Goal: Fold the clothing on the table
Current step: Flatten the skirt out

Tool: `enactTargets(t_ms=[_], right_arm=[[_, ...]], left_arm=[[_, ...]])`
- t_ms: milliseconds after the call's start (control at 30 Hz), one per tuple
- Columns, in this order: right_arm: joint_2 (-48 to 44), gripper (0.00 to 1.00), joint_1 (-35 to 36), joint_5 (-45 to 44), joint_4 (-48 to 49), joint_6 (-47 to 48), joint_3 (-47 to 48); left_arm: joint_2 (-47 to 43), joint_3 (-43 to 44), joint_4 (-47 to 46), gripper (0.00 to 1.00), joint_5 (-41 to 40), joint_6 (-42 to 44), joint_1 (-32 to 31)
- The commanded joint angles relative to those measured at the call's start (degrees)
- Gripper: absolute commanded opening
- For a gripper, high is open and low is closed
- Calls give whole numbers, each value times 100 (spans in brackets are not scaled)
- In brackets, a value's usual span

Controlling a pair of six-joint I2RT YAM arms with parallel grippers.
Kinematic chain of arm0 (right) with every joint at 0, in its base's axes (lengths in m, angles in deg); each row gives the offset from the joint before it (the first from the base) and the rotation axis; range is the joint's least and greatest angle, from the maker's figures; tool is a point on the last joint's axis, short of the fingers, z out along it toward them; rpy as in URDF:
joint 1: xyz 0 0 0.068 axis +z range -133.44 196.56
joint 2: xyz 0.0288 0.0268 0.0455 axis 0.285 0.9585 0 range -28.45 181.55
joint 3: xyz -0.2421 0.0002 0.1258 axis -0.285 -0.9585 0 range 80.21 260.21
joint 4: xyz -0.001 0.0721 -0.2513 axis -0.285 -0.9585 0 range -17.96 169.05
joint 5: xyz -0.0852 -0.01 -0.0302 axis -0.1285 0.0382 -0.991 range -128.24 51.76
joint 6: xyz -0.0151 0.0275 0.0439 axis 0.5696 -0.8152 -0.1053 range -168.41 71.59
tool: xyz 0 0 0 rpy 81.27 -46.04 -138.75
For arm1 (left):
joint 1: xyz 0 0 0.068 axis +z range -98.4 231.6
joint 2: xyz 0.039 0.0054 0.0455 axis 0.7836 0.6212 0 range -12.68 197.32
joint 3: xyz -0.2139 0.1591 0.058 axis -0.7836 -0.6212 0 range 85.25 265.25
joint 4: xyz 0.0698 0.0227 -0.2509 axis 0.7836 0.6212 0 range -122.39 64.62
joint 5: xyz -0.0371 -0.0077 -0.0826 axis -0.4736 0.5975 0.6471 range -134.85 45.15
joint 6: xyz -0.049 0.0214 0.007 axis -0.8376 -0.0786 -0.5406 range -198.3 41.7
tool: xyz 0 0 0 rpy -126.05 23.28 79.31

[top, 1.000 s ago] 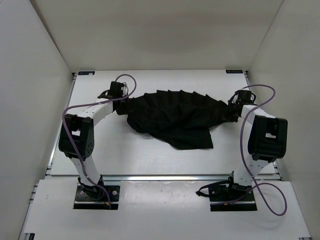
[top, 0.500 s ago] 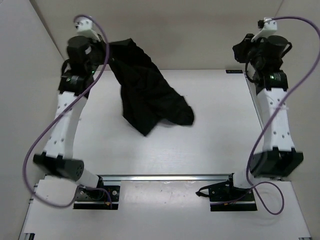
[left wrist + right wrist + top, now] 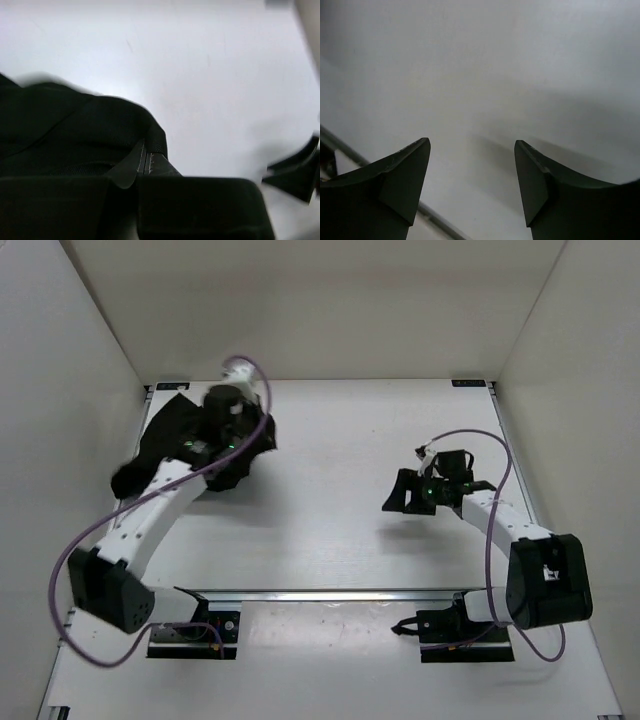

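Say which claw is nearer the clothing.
Left. The left claw is shut on the clothing at the far-left corner of the table; the right claw is open over bare table, well apart.

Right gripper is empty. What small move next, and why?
Probably move the right gripper left toward the clothing: its jaws stand open over bare table, while the left gripper alone is shut on it, bunched at the far left.

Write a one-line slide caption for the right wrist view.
Right gripper open and empty above the white table.
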Motion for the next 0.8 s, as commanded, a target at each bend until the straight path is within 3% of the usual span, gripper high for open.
enactTargets(t_ms=[0,133,233,300,367,400,467,533,600,767], right_arm=[[-761,66,-113,295,560,-411,-80],[-1244,66,-737,488,463,-402,-265],[-1377,66,-1124,410,332,-349,-240],[-1334,66,-1089,278,157,-314,-170],[-1220,67,-950,225,147,-287,-117],[-1202,67,-949,216,216,-305,-151],[-1036,68,-896,180,313,-384,-55],[-930,67,-843,172,322,-402,24],[-781,70,-799,111,305,-306,129],[-429,73,-782,93,173,-129,201]], left_arm=[[232,-238,8,0,588,-364,-919],[936,183,-283,0,2133,-663,-1676],[1551,1605,147,0,3049,-743,-1792],[1448,2649,123,0,3242,-847,-1652],[1114,2838,-411,0,3462,-1284,-856],[773,2516,-972,0,3741,-1749,-495],[26,1580,-2033,0,4180,-2705,1179],[-196,854,-1885,0,3913,-2669,1904],[-206,573,-639,0,2827,-1653,1839],[-372,-1015,-423,0,1637,-1279,1495]])
